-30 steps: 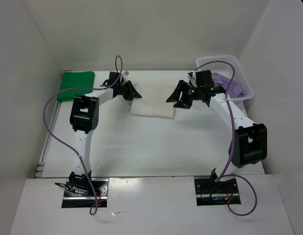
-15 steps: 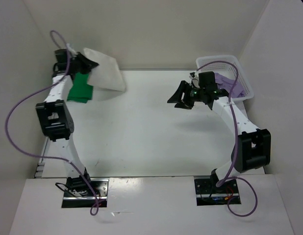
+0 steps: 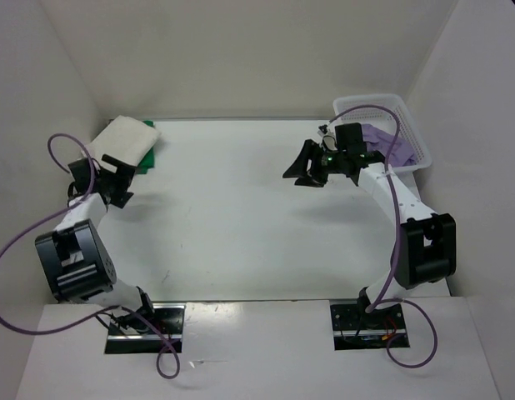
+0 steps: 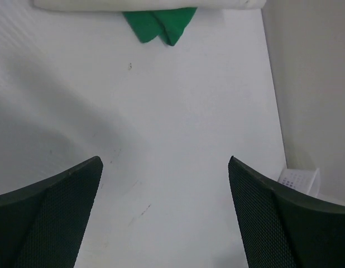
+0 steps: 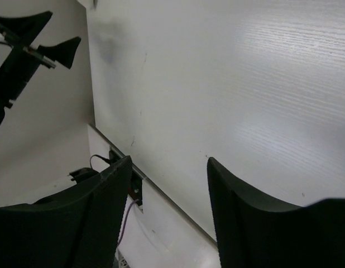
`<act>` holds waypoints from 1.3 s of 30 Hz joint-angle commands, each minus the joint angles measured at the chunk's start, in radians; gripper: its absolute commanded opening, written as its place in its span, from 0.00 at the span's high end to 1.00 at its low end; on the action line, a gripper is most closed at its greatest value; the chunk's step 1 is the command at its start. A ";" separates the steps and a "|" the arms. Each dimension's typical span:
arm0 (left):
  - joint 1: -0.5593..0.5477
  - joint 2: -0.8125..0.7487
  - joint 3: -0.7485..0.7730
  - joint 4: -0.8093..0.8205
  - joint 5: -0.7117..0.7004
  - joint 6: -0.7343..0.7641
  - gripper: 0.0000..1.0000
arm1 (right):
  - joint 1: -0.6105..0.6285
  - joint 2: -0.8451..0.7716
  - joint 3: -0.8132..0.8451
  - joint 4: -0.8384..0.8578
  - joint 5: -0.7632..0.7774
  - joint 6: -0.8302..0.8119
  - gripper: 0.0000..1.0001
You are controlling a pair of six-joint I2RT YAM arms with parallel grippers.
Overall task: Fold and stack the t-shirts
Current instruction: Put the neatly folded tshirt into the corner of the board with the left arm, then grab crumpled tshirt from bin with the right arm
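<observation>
A folded white t-shirt [image 3: 124, 137] lies on top of the green t-shirt [image 3: 149, 160] in the back left corner; in the left wrist view the white t-shirt [image 4: 144, 4] covers all but a green tip [image 4: 161, 25]. My left gripper [image 3: 120, 179] [image 4: 164, 162] stands open just in front of this stack, apart from it, with bare table between its fingers. The lavender t-shirt [image 3: 382, 137] lies crumpled in the basket. Left of the basket, above the table, my right gripper [image 3: 297, 167] [image 5: 169, 162] hangs open and holds nothing.
The white mesh basket [image 3: 355, 106] stands at the back right against the wall. White walls close the table on the left, back and right. The right wrist view shows the table's near edge [image 5: 161, 195] and the left arm [image 5: 22, 50] beyond it.
The left arm lifted the white t-shirt from the table's middle, swung it to the back left, laid it on the green one, let go and drew back. The right arm barely moved.
</observation>
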 commanded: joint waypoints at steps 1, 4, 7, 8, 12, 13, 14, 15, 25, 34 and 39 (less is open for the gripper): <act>0.012 -0.213 -0.060 -0.002 -0.064 -0.036 0.00 | -0.006 0.003 0.011 0.062 0.031 0.018 0.40; 0.012 -0.269 -0.086 -0.051 -0.022 -0.019 0.00 | -0.006 0.012 0.058 0.071 0.135 0.046 0.75; -0.072 -0.278 -0.126 -0.031 0.093 -0.008 0.02 | -0.006 0.062 0.150 0.060 0.332 0.046 1.00; -0.109 -0.278 -0.137 -0.031 0.136 0.004 0.08 | -0.027 0.079 0.179 0.045 0.386 0.046 1.00; -0.391 -0.291 -0.126 -0.067 0.136 0.062 0.51 | -0.145 0.210 0.340 0.020 0.520 0.046 0.95; -0.439 -0.291 -0.126 -0.078 0.136 0.075 0.52 | -0.171 0.226 0.362 0.020 0.579 0.046 0.85; -0.482 -0.291 -0.126 -0.087 0.136 0.084 0.53 | -0.217 0.245 0.385 0.020 0.621 0.035 0.81; -0.564 -0.291 -0.126 -0.088 0.147 0.096 0.53 | -0.237 0.275 0.425 0.011 0.691 0.022 0.76; -0.703 -0.249 -0.192 -0.061 0.158 0.134 0.40 | -0.399 0.527 0.643 -0.086 0.798 0.025 0.31; -0.703 -0.193 -0.152 -0.072 0.186 0.147 0.34 | -0.465 0.694 0.739 -0.004 0.603 0.138 0.29; -0.703 -0.193 -0.161 -0.063 0.186 0.136 0.34 | -0.465 0.785 0.805 0.014 0.501 0.161 0.30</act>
